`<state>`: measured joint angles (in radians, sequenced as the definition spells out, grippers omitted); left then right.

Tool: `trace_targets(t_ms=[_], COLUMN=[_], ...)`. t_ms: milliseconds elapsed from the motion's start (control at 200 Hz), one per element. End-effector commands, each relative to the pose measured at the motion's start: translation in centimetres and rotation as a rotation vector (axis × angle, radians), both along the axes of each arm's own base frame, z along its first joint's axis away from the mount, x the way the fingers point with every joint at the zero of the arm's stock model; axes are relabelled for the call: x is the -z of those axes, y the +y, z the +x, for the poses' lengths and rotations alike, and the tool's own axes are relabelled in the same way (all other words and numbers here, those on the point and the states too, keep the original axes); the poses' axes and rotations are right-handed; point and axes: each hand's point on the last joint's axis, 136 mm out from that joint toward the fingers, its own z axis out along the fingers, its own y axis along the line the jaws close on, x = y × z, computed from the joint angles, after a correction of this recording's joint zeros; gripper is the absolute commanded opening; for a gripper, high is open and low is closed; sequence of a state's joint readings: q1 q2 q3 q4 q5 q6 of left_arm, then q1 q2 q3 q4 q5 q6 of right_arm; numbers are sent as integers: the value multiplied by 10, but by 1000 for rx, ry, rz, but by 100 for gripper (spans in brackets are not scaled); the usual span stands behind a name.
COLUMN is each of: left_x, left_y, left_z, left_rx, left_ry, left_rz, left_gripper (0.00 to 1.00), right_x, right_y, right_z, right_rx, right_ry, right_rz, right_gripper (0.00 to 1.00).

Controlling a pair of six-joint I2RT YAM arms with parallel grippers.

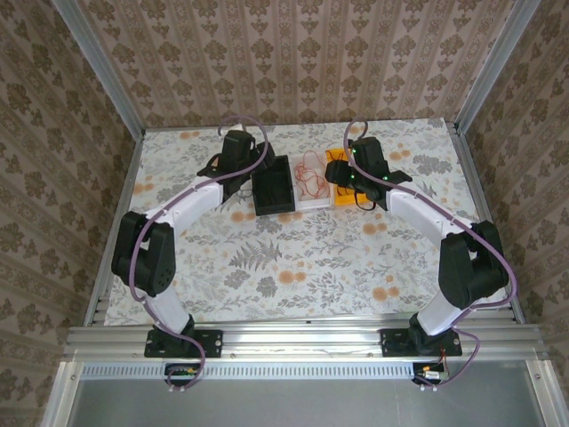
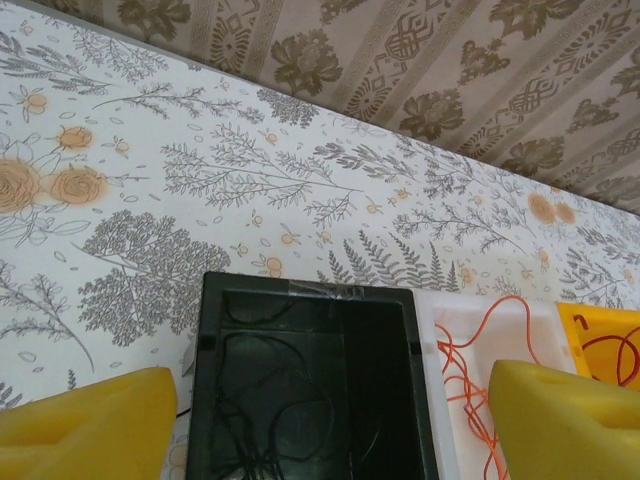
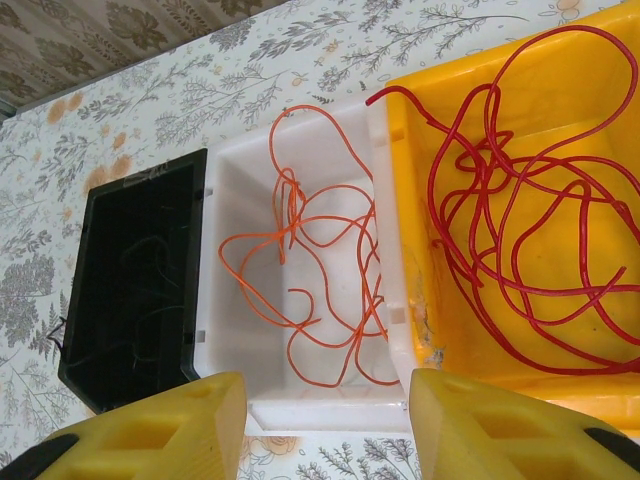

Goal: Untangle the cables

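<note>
Both claws hung spread and empty, the left claw above a black plastic bin, the right claw near a white plastic bin and a yellow plastic bin holding the thin looped red wires, which looked light, springy and best pinched at a free end.

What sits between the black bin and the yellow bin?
A white bin holding loose orange wires stands between the black bin and the yellow bin, seen clearly in the right wrist view.

Wide-spread left claw — right claw half parted.
</note>
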<state>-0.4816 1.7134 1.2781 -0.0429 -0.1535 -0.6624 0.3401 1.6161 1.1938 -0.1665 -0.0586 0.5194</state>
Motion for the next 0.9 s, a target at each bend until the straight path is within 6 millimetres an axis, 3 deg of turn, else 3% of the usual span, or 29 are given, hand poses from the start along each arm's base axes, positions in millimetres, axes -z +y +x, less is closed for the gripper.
trace_targets(t_ms=[0, 175, 360, 595, 895], left_x=[-11, 31, 75, 96, 114], left_y=[26, 57, 65, 69, 60], left_z=[-17, -37, -48, -28, -5], left_rx=[-39, -114, -197, -276, -308], left_ry=[15, 149, 259, 226, 208], left_rz=[-43, -127, -274, -449, -507], left_gripper=[82, 81, 78, 76, 66], right_x=[-11, -8, -7, -9, -5], right_y=[-4, -1, -2, -5, -10], right_z=[-1, -1, -1, -5, -11], right_rx=[7, -1, 0, -2, 6], right_ry=[-28, -19, -14, -16, 0], right_rz=[-2, 8, 9, -11, -24], right_gripper=[47, 47, 47, 47, 46])
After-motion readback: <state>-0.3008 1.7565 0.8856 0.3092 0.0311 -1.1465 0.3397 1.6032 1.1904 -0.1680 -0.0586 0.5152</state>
